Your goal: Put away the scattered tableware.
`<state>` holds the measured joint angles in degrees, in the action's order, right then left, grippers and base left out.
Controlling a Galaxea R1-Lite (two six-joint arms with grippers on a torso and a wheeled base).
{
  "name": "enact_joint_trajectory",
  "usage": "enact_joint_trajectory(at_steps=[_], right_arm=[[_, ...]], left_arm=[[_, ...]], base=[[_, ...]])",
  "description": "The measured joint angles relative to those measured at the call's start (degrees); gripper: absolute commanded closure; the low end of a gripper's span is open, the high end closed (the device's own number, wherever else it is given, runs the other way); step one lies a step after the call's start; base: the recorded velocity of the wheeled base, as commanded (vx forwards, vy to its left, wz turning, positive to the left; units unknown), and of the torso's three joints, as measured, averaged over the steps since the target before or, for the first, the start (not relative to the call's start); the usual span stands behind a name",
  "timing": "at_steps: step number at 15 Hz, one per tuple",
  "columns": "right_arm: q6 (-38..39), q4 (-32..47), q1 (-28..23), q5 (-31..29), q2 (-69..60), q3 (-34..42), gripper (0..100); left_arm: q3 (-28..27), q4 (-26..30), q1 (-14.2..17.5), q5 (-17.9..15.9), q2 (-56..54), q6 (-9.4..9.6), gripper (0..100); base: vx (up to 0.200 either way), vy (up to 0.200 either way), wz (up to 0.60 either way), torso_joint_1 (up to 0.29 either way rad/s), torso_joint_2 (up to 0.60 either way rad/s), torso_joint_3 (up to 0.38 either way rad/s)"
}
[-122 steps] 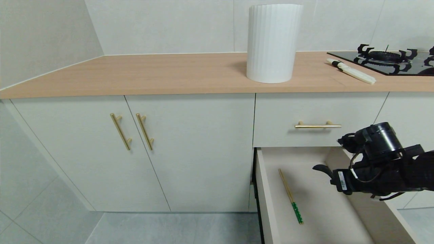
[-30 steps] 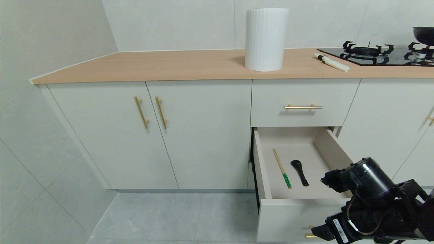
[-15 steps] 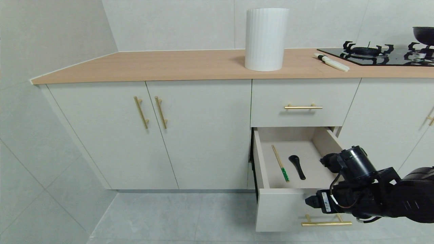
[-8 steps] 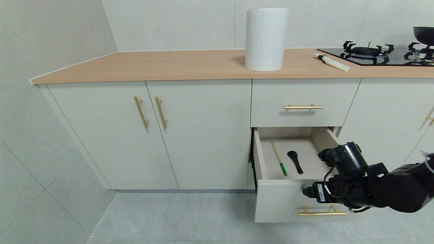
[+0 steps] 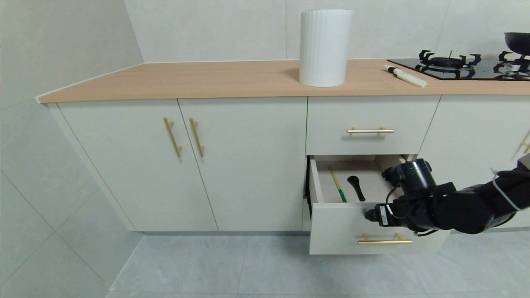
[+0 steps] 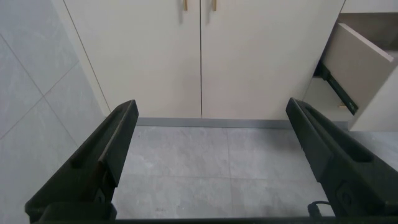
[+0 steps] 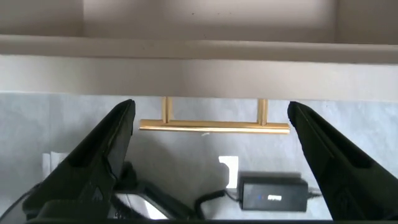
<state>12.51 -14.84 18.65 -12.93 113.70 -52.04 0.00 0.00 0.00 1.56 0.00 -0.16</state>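
The lower drawer (image 5: 352, 231) stands partly open. Inside it lie a pair of wooden chopsticks with green tips (image 5: 336, 189) and a black spoon (image 5: 356, 188), side by side. My right gripper (image 5: 369, 215) is against the drawer's front panel, just above its gold handle (image 5: 385, 241). In the right wrist view the right gripper (image 7: 209, 109) is open, its fingers (image 7: 106, 155) spread wide to either side of the handle (image 7: 214, 126), with nothing held. My left gripper (image 6: 211, 106) hangs open and low over the floor, facing the cabinet doors (image 6: 199, 56).
On the counter stand a white ribbed cylinder (image 5: 325, 47), a cream-coloured utensil (image 5: 403, 76) and a gas hob (image 5: 463, 66) with a black pan (image 5: 517, 41). The upper drawer (image 5: 370, 124) is closed. Tiled floor (image 5: 207, 269) lies open in front of the cabinets.
The right gripper has moved toward the cabinet with the drawer front, and the drawer has slid steadily inward. Since the oldest frame, the camera has backed off and the black spoon has joined the chopsticks.
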Motion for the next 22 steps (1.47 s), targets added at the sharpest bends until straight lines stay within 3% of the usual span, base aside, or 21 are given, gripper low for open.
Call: enact_joint_trajectory(at_steps=[22], right_arm=[[-5.47, -6.38, -4.60, 0.67, 18.76, -27.31, 0]], left_arm=[[0.00, 0.00, 0.00, 0.00, 0.00, 0.02, 0]], base=[[0.000, 0.000, 0.00, 0.000, 0.00, 0.000]])
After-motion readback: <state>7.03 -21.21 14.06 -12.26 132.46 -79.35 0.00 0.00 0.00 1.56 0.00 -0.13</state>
